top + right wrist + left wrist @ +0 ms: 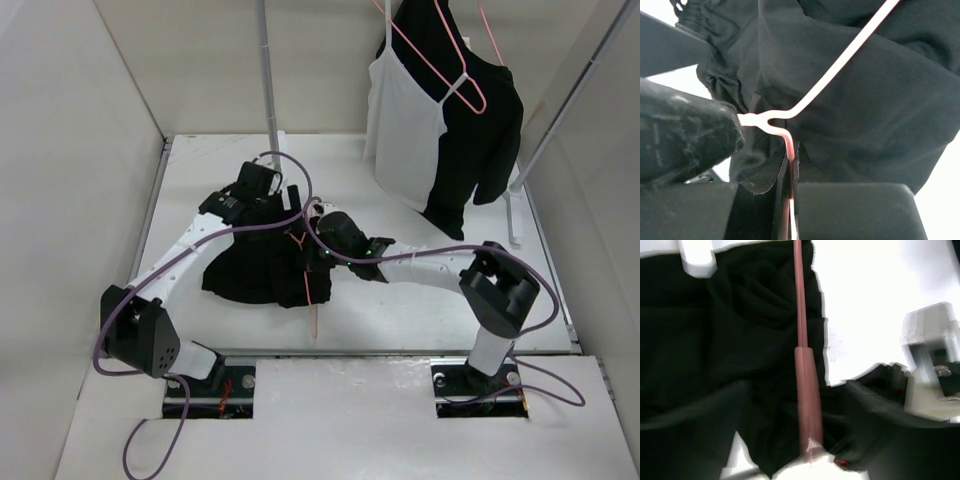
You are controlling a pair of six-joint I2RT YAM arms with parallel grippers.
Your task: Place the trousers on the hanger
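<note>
The trousers [250, 265] lie in a crumpled black heap on the white worktop [420, 300], left of centre, between the two arms. The cloth looks soft, limp and light: it will sag and slide rather than hold a shape, so a pinch on one fold will likely drag the rest behind it. The gathered waistband, seen bunched at the upper left of the right wrist view, looks like the firmest place to take hold.

The hanger [306, 275] rests against the heap's right edge, one pink wire shoulder running across the fabric. It is thin, stiff and probably slippery under loose cloth. Whether a leg is threaded over its bar cannot be told.

The right end effector [790, 170] is clamped on the hanger's wire just below the fork at its neck. The left end effector [268, 195] hovers over the far side of the heap. Its view is blurred, but its fingers appear apart and grip nothing.

No container is in view. At the back, another pink hanger [455, 70] carries a white camisole [400, 150] beside a black top [480, 130]
</note>
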